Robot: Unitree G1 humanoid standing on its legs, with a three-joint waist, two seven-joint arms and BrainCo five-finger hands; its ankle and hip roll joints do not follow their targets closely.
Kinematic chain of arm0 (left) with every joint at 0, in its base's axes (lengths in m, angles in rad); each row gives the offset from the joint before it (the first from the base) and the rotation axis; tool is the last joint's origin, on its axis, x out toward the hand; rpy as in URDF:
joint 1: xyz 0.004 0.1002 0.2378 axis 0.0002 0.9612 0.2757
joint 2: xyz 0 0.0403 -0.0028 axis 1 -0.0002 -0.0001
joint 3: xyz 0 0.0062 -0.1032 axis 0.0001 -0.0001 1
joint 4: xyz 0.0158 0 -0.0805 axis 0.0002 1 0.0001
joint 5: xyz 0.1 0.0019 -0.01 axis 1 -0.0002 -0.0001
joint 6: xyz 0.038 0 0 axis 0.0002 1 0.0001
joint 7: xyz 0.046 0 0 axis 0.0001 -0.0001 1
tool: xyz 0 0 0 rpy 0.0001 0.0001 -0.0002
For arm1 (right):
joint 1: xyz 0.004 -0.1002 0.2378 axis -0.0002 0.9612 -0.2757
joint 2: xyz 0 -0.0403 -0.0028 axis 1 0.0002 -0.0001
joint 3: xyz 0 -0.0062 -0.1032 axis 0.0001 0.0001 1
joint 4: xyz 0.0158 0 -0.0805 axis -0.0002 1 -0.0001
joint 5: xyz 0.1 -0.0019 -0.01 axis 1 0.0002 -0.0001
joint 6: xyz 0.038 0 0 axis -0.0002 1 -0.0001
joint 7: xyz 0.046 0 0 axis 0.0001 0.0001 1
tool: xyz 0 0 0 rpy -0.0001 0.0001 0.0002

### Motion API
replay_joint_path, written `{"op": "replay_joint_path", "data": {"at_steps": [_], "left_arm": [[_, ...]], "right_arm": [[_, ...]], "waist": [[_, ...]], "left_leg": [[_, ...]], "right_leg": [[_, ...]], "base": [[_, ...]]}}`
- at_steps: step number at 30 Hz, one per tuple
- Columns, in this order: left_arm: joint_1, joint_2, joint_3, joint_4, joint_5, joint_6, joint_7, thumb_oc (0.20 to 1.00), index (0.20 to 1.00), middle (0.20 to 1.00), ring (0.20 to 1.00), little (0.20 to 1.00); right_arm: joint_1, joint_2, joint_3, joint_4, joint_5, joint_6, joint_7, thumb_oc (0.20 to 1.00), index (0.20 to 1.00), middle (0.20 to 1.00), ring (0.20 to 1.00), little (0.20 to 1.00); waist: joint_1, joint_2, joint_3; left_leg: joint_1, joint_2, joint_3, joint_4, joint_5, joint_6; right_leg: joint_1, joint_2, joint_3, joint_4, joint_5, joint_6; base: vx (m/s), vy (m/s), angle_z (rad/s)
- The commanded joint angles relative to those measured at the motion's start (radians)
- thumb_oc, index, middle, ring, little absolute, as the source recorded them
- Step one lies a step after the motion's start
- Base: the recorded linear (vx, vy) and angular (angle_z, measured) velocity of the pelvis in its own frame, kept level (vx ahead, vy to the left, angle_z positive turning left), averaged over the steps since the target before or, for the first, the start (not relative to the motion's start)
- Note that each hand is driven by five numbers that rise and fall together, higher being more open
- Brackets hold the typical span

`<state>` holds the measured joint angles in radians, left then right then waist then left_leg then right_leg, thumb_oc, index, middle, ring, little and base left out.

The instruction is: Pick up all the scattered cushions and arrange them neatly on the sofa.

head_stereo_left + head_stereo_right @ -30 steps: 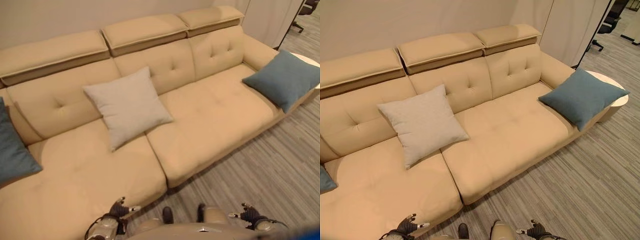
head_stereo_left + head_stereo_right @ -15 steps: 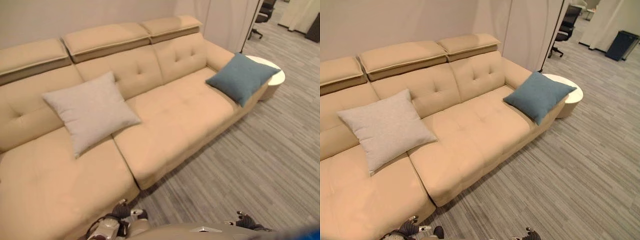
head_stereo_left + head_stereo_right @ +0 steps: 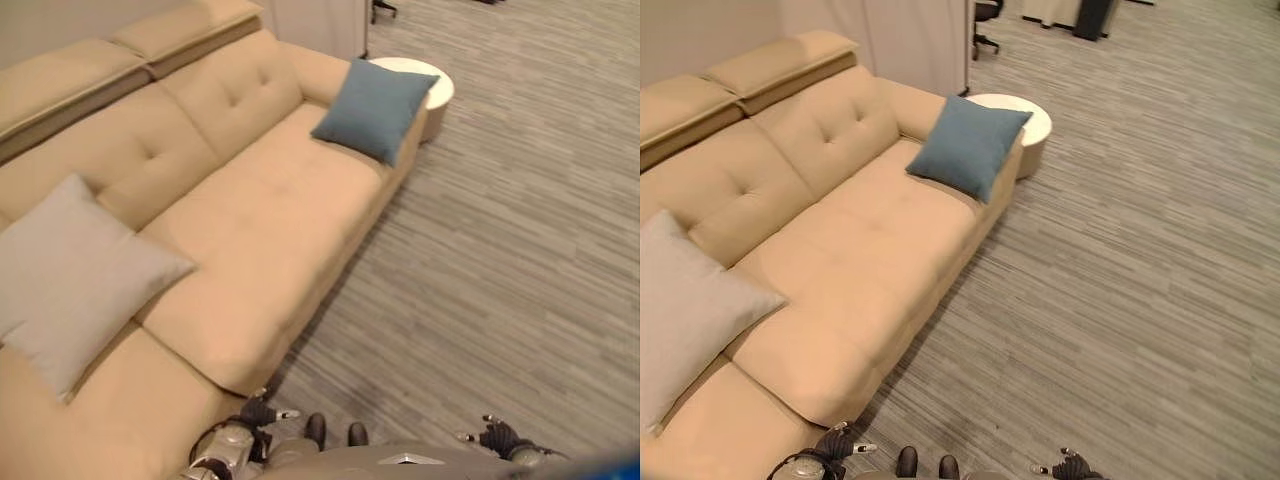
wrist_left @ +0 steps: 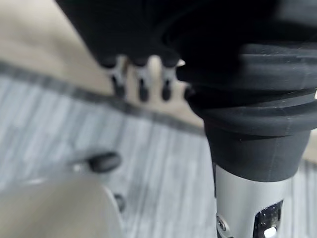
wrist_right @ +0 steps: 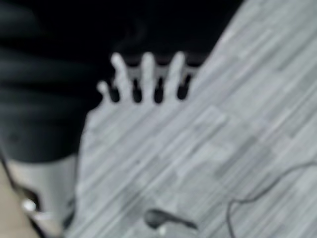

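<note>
Blue cushion: square blue fabric cushion (image 3: 373, 108), corner-up like a diamond, leaning on the tufted beige sofa (image 3: 250, 200) arm, far ahead of both hands.
Grey cushion: square pale grey woven cushion (image 3: 70, 275), also corner-up, ahead-left of left hand (image 3: 258, 411).
Hands: left and right hand (image 3: 497, 436) low, fingers relaxed, empty.
Nearby: round white side table (image 3: 432, 88); grey striped carpet floor (image 3: 500, 260).

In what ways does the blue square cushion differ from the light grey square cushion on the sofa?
The blue square fabric cushion is dark and leans at the armrest end of the beige sofa, near the round white side table. The light grey square fabric cushion is pale and rests against the backrest farther along. Both are square and lie on the seat.
</note>
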<state>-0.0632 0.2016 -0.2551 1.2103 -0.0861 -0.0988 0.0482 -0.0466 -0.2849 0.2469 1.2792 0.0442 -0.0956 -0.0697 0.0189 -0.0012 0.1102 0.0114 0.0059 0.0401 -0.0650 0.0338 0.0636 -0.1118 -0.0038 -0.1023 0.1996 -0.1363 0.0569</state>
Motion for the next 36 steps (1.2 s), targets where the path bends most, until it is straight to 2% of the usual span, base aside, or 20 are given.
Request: {"op": "replay_joint_path", "data": {"at_steps": [1, 3, 4, 5, 9, 12, 15, 17, 18, 19, 20, 23, 24, 25, 27, 30, 32, 33, 35, 36], "left_arm": [[0.000, 0.032, 0.025, 0.028, 0.034, -0.019, 0.005, 1.000, 1.000, 1.000, 1.000, 1.000], [0.001, 0.037, 0.035, 0.031, 0.033, -0.018, 0.005, 1.000, 1.000, 1.000, 1.000, 1.000], [0.004, 0.037, 0.040, 0.035, 0.034, -0.018, 0.004, 1.000, 1.000, 1.000, 1.000, 1.000], [0.005, 0.036, 0.035, 0.042, 0.037, -0.017, 0.003, 1.000, 1.000, 1.000, 1.000, 1.000], [0.006, 0.023, 0.037, 0.056, 0.031, -0.012, 0.001, 1.000, 1.000, 1.000, 1.000, 1.000], [-0.007, 0.015, 0.014, 0.050, 0.032, -0.010, 0.002, 1.000, 1.000, 1.000, 1.000, 1.000], [-0.029, 0.013, 0.000, 0.037, 0.015, -0.012, 0.008, 1.000, 1.000, 1.000, 1.000, 1.000], [-0.032, 0.014, -0.008, 0.023, 0.002, -0.016, 0.012, 1.000, 1.000, 1.000, 1.000, 1.000], [-0.033, 0.014, -0.012, 0.019, 0.000, -0.016, 0.012, 1.000, 1.000, 1.000, 1.000, 1.000], [-0.032, 0.016, -0.013, 0.014, 0.000, -0.014, 0.013, 1.000, 1.000, 1.000, 1.000, 1.000], [-0.032, 0.016, -0.013, 0.014, 0.000, -0.014, 0.013, 1.000, 1.000, 1.000, 1.000, 1.000], [-0.032, 0.015, -0.011, 0.020, -0.002, -0.015, 0.017, 1.000, 1.000, 1.000, 1.000, 1.000], [-0.032, 0.015, -0.011, 0.020, -0.002, -0.015, 0.017, 1.000, 1.000, 1.000, 1.000, 1.000], [-0.030, 0.015, -0.004, 0.027, -0.009, -0.015, 0.020, 1.000, 1.000, 1.000, 1.000, 1.000], [-0.020, 0.019, 0.012, 0.034, -0.014, -0.015, 0.019, 1.000, 1.000, 1.000, 1.000, 1.000], [-0.006, 0.024, 0.015, 0.045, -0.005, -0.014, 0.013, 1.000, 1.000, 1.000, 1.000, 1.000], [-0.007, 0.030, 0.013, 0.050, 0.005, -0.011, 0.006, 1.000, 1.000, 1.000, 1.000, 1.000], [-0.007, 0.030, 0.013, 0.050, 0.005, -0.011, 0.006, 1.000, 1.000, 1.000, 1.000, 1.000], [-0.017, 0.036, 0.005, 0.046, 0.008, -0.010, 0.004, 1.000, 1.000, 1.000, 1.000, 1.000], [-0.021, 0.039, 0.003, 0.044, 0.010, -0.008, 0.004, 1.000, 1.000, 1.000, 1.000, 1.000]], "right_arm": [[0.014, 0.010, 0.014, -0.006, -0.014, -0.011, -0.002, 1.000, 1.000, 1.000, 1.000, 1.000], [0.014, 0.016, 0.014, -0.011, -0.018, -0.010, -0.004, 1.000, 1.000, 1.000, 1.000, 1.000], [0.015, 0.015, 0.015, -0.009, -0.019, -0.009, -0.003, 1.000, 1.000, 1.000, 1.000, 1.000], [0.021, 0.015, 0.016, -0.011, -0.015, -0.011, -0.001, 1.000, 1.000, 1.000, 1.000, 1.000], [0.029, 0.011, 0.010, -0.010, 0.002, -0.014, -0.001, 1.000, 1.000, 1.000, 1.000, 1.000], [0.033, 0.003, 0.006, -0.012, 0.018, -0.018, -0.006, 1.000, 1.000, 1.000, 1.000, 1.000], [0.032, -0.005, 0.009, -0.022, 0.036, -0.020, -0.007, 1.000, 1.000, 1.000, 1.000, 1.000], [0.030, -0.010, 0.012, -0.026, 0.040, -0.019, -0.005, 1.000, 1.000, 1.000, 1.000, 1.000], [0.029, -0.012, 0.012, -0.028, 0.039, -0.018, -0.004, 1.000, 1.000, 1.000, 1.000, 1.000], [0.025, -0.014, 0.017, -0.032, 0.037, -0.018, -0.007, 1.000, 1.000, 1.000, 1.000, 1.000], [0.025, -0.014, 0.017, -0.032, 0.037, -0.018, -0.007, 1.000, 1.000, 1.000, 1.000, 1.000], [0.019, -0.013, 0.030, -0.035, 0.029, -0.021, -0.014, 1.000, 1.000, 1.000, 1.000, 1.000], [0.020, -0.013, 0.030, -0.035, 0.029, -0.021, -0.014, 1.000, 1.000, 1.000, 1.000, 1.000], [0.016, -0.011, 0.035, -0.035, 0.024, -0.022, -0.016, 1.000, 1.000, 1.000, 1.000, 1.000], [0.014, -0.004, 0.038, -0.033, 0.014, -0.020, -0.013, 1.000, 1.000, 1.000, 1.000, 1.000], [0.015, 0.006, 0.039, -0.029, -0.001, -0.019, -0.006, 1.000, 1.000, 1.000, 1.000, 1.000], [0.012, 0.014, 0.036, -0.030, -0.008, -0.019, -0.001, 1.000, 1.000, 1.000, 1.000, 1.000], [0.012, 0.014, 0.036, -0.030, -0.008, -0.019, -0.001, 1.000, 1.000, 1.000, 1.000, 1.000], [-0.002, 0.016, 0.043, -0.036, -0.009, -0.019, -0.001, 1.000, 1.000, 1.000, 1.000, 1.000], [-0.006, 0.019, 0.047, -0.038, -0.009, -0.019, -0.001, 1.000, 1.000, 1.000, 1.000, 1.000]], "waist": [[0.052, -0.051, -0.031], [0.061, -0.057, -0.035], [0.058, -0.058, -0.038], [0.039, -0.065, -0.042], [0.022, -0.070, -0.059], [0.000, -0.074, -0.048], [-0.011, -0.088, -0.025], [-0.007, -0.090, -0.018], [-0.006, -0.092, -0.017], [0.001, -0.096, -0.022], [0.002, -0.097, -0.021], [0.031, -0.086, -0.023], [0.032, -0.087, -0.022], [0.044, -0.080, -0.027], [0.061, -0.082, -0.040], [0.072, -0.086, -0.057], [0.078, -0.096, -0.053], [0.078, -0.095, -0.055], [0.066, -0.085, -0.035], [0.060, -0.077, -0.026]], "left_leg": [[-0.018, -0.032, -0.015, 0.090, -0.069, -0.054], [-0.007, -0.024, 0.002, 0.086, -0.070, -0.061], [-0.001, -0.022, 0.004, 0.081, -0.068, -0.063], [0.003, -0.021, -0.005, 0.079, -0.066, -0.065], [0.015, -0.006, -0.001, 0.096, -0.068, -0.085], [-0.023, 0.021, 0.014, 0.205, -0.059, -0.119], [-0.098, 0.041, 0.033, 0.364, -0.016, -0.146], [-0.138, 0.031, 0.031, 0.376, -0.006, -0.140], [-0.157, 0.030, 0.046, 0.357, -0.017, -0.132], [-0.188, 0.022, 0.072, 0.282, -0.036, -0.112], [-0.184, 0.021, 0.074, 0.280, -0.035, -0.112], [-0.241, 0.016, 0.061, 0.165, 0.051, -0.117], [-0.237, 0.014, 0.062, 0.160, 0.053, -0.117], [-0.260, 0.018, 0.070, 0.121, 0.097, -0.126], [-0.241, 0.005, 0.033, 0.133, 0.075, -0.110], [-0.224, -0.013, 0.026, 0.160, 0.044, -0.082], [-0.178, -0.042, 0.036, 0.170, 0.000, -0.041], [-0.181, -0.041, 0.035, 0.170, 0.001, -0.042], [-0.146, -0.044, 0.031, 0.173, -0.020, -0.020], [-0.129, -0.041, 0.029, 0.170, -0.028, -0.015]], "right_leg": [[0.037, -0.127, -0.152, -0.086, 0.170, 0.071], [0.038, -0.135, -0.233, -0.112, 0.182, 0.069], [0.047, -0.135, -0.234, -0.128, 0.186, 0.072], [0.052, -0.109, -0.168, -0.135, 0.179, 0.064], [0.086, -0.085, -0.155, -0.167, 0.169, 0.048], [0.100, -0.073, -0.159, -0.163, 0.152, 0.026], [0.110, -0.068, -0.168, -0.154, 0.139, 0.001], [0.126, -0.069, -0.167, -0.158, 0.131, -0.001], [0.132, -0.070, -0.165, -0.161, 0.128, 0.001], [0.148, -0.064, -0.160, -0.178, 0.119, 0.006], [0.150, -0.065, -0.159, -0.178, 0.118, 0.006], [0.185, -0.032, -0.136, -0.201, 0.099, 0.007], [0.187, -0.033, -0.135, -0.201, 0.098, 0.007], [0.212, -0.022, -0.121, -0.203, 0.081, 0.008], [0.229, -0.028, -0.106, -0.186, 0.057, 0.015], [0.240, -0.067, -0.104, -0.109, 0.040, 0.038], [0.177, -0.122, -0.094, 0.078, 0.143, 0.078], [0.174, -0.120, -0.094, 0.076, 0.145, 0.077], [0.113, -0.145, -0.093, 0.226, 0.234, 0.087], [0.082, -0.146, -0.096, 0.279, 0.236, 0.083]], "base": [[0.06, -0.038, -0.98], [0.06, -0.074, -0.66], [0.11, -0.136, -0.04], [0.13, -0.144, 0.09], [0.11, -0.176, -0.02], [0.04, -0.168, 0.07], [0.02, -0.151, 0.36], [0.08, -0.072, 0.44], [0.20, -0.044, 0.15], [0.17, -0.028, 0.06], [0.22, -0.016, 0.14], [0.18, 0.017, 0.07], [0.28, 0.076, 0.06], [0.28, 0.086, -0.16], [0.34, 0.127, -0.33], [0.35, 0.192, -0.39], [0.31, 0.239, -0.16], [0.15, 0.158, -0.05], [0.16, 0.167, 0.10], [0.23, 0.162, 0.25]]}}
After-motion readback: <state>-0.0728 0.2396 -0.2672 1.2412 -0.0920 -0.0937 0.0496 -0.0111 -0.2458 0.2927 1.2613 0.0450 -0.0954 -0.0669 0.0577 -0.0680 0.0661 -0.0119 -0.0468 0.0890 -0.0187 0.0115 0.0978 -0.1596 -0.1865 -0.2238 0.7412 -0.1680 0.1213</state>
